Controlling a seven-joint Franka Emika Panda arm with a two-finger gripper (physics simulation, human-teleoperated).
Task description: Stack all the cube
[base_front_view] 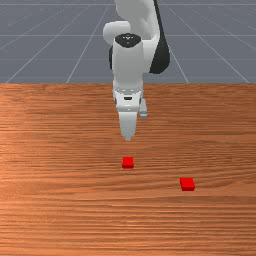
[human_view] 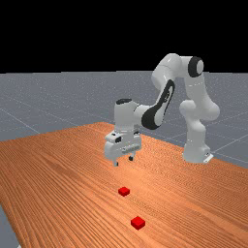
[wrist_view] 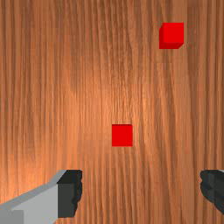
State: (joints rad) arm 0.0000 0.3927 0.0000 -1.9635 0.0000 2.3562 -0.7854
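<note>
From where I stand, facing the arm, the nearer cube [base_front_view: 187, 184] sits on the wooden table [base_front_view: 60, 215] toward the front view's right, red, flat on its base and well apart from its mate. A bit farther back and to the front view's left lies the farther cube [base_front_view: 128, 162], also flat, its sides squared to the fingers [wrist_view: 70, 192]. Farther still, up above the wood, hangs the gripper [human_view: 123, 161], its two fingers spread wide with nothing between them. I'd guess both blocks are light and stiff, hard enough to take a firm pinch without denting, and not fragile. Those smooth faces might slip if pinched only at the top edge, so I'd take hold of the farther cube by two opposite upright sides, around mid-height, fingers straight down and evenly centred. Something so light could skid if one finger nudged it first. The nearer one looks like a steady base, its flat top wanting a level, gentle set-down.
</note>
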